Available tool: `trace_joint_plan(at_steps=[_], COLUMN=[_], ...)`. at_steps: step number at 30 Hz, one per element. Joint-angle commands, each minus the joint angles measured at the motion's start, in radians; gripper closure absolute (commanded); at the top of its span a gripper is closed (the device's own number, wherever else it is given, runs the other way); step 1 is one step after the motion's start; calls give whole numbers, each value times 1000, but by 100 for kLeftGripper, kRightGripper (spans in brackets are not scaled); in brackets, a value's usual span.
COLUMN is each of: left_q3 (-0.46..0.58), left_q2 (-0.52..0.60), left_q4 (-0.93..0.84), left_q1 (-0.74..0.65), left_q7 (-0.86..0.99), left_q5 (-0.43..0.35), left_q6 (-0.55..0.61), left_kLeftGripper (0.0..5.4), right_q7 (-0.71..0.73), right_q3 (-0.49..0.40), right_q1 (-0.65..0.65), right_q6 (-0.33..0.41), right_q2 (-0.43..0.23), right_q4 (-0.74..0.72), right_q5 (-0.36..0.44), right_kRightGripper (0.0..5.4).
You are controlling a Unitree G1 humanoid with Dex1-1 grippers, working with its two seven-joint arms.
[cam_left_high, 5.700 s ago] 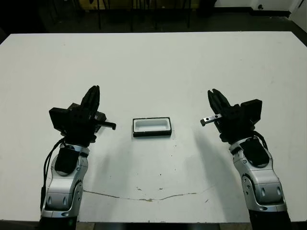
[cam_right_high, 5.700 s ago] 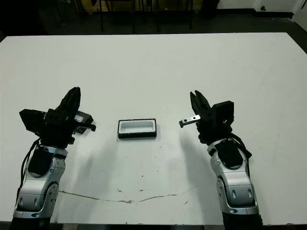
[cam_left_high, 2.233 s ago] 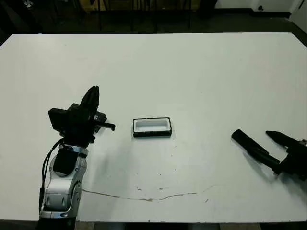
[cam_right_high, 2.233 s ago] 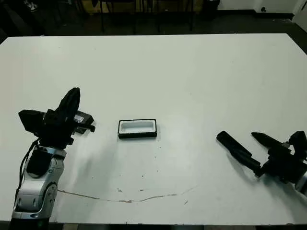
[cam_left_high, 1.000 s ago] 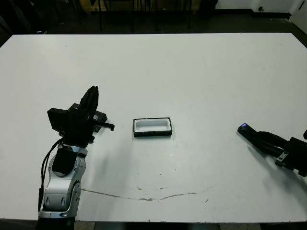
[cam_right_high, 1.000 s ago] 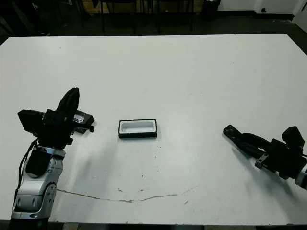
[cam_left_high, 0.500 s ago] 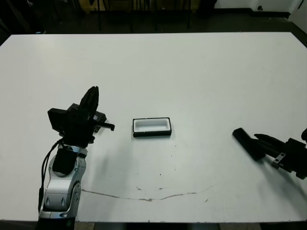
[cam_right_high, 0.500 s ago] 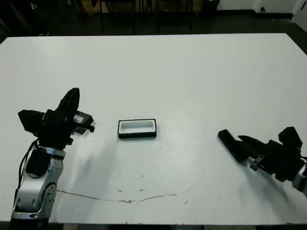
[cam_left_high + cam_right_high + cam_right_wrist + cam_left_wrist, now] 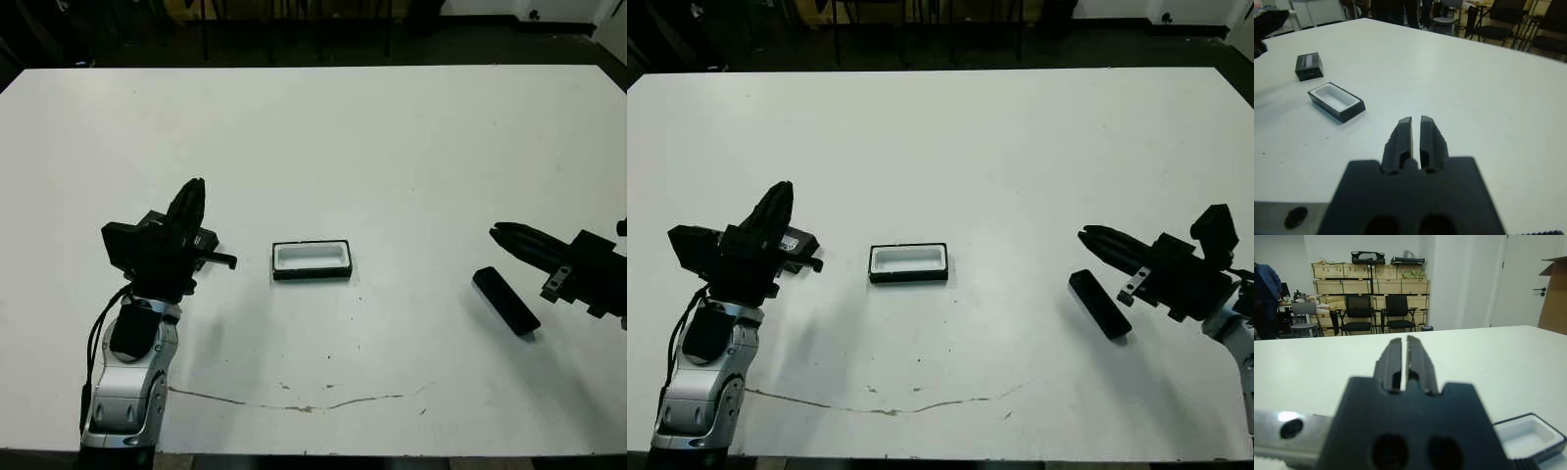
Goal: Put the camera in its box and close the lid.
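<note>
The box [image 9: 311, 259] lies open at the table's middle, its white hollow bare; it also shows in the right wrist view [image 9: 1336, 101]. The camera [image 9: 506, 300], a slim black bar, lies flat on the table to the right. My right gripper [image 9: 498, 232] hovers just beyond it, shut and holding nothing, pointing left. My left gripper [image 9: 194, 184] stands raised left of the box, shut and without a load. The lid [image 9: 1309, 66] lies flat on the table beside the left gripper, mostly hidden behind it in the head views.
A thin crack line [image 9: 294, 403] runs along the table near its front edge. Chairs and stacked cartons [image 9: 1366, 286] stand beyond the far edge, with a person [image 9: 1264, 293] there.
My right gripper has drawn up and back from the camera, which now lies alone on the table, slightly nearer the front. The left arm, box and lid have stayed put.
</note>
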Motion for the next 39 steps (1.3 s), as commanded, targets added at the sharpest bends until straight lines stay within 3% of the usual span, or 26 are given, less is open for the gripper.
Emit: trace_joint_plan(at_steps=[1,8,15,30,39], left_q3=[2,1,3,5,4], left_q2=[8,9,9,9,8], left_q4=[9,8,7,15,16], left_q1=[13,9,5,11,13], left_q7=[3,6,4,0,-3], left_q5=[9,12,5,6,0], left_q6=[17,28,33,17,16], left_kLeftGripper=[540,540,540,540,540], right_q7=[-27,-104,-289,-362,-360], right_q3=[-14,-57,-96,-39,-5], right_q1=[43,171,307,421,436], right_q6=[77,123,168,97,111], right_q2=[-37,3,75,155,163], right_q4=[-60,-218,-415,-394,-356], right_q5=[3,31,30,-64,-68], right_kRightGripper=[509,395,269,8,2])
